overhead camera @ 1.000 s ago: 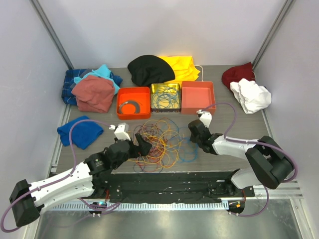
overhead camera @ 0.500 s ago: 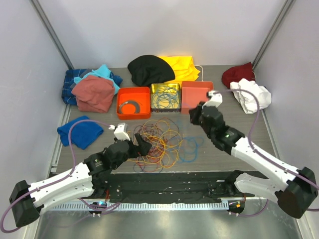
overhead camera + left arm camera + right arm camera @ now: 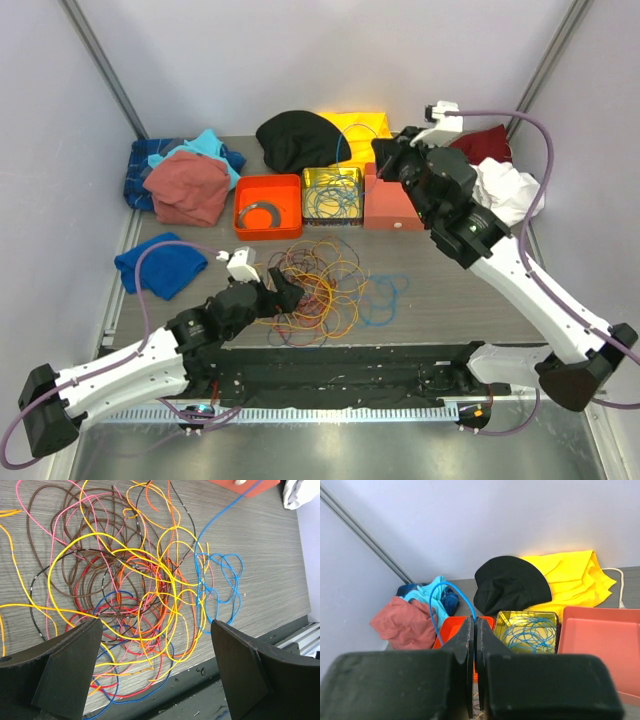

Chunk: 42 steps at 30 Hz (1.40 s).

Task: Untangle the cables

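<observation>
The cables (image 3: pixel 315 290) lie in a tangled heap of yellow, orange, red, brown, pink and blue loops on the table's near middle, spread wide in the left wrist view (image 3: pixel 125 580). My left gripper (image 3: pixel 285 295) hovers open above the heap's left edge, nothing between its fingers. My right gripper (image 3: pixel 385 160) is raised high over the back trays, shut (image 3: pixel 474 625) on a thin light-blue cable (image 3: pixel 437 592) that arches out of its jaws. The rest of that blue cable (image 3: pixel 220 575) still loops on the table to the right of the heap.
Three trays stand in a row behind the heap: orange (image 3: pixel 240 215) with a grey ring, yellow (image 3: pixel 332 171) with blue cables, salmon (image 3: pixel 390 212). Cloths lie around: black (image 3: pixel 300 138), yellow (image 3: pixel 365 130), dark red (image 3: pixel 485 145), white (image 3: pixel 505 190), blue (image 3: pixel 160 263), pink-red (image 3: pixel 188 185).
My right arm closed at table level right of the heap, then rose and swung back over the trays, drawing the blue cable up. The left arm has stayed put.
</observation>
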Each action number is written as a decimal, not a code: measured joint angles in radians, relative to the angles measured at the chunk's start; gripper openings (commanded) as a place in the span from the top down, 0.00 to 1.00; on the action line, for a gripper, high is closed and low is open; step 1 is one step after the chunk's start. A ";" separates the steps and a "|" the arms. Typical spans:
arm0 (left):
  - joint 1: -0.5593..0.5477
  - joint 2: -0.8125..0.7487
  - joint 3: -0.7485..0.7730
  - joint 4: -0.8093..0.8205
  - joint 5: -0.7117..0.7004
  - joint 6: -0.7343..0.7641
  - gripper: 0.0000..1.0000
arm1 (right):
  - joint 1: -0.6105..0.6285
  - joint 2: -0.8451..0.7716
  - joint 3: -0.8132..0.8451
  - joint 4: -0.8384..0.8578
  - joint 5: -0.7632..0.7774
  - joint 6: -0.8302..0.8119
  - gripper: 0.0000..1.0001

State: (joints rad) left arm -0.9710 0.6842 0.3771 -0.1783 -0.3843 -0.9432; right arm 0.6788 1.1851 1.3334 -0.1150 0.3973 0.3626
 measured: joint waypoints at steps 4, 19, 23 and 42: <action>0.000 -0.024 -0.002 -0.008 0.000 -0.003 0.05 | 0.000 0.093 0.105 -0.016 -0.005 -0.029 0.99; 0.000 -0.032 -0.008 -0.021 -0.008 -0.013 0.05 | 0.000 0.332 0.673 -0.027 -0.045 -0.118 0.99; 0.000 -0.046 -0.010 -0.021 -0.008 -0.019 0.05 | -0.007 0.405 0.789 -0.029 -0.045 -0.144 0.99; 0.000 -0.189 -0.025 -0.146 -0.068 -0.009 0.02 | -0.154 0.659 0.749 0.039 -0.101 -0.101 0.99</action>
State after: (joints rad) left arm -0.9710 0.4953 0.3519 -0.3244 -0.4519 -0.9520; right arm 0.5247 1.8442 2.0827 -0.0757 0.2958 0.2615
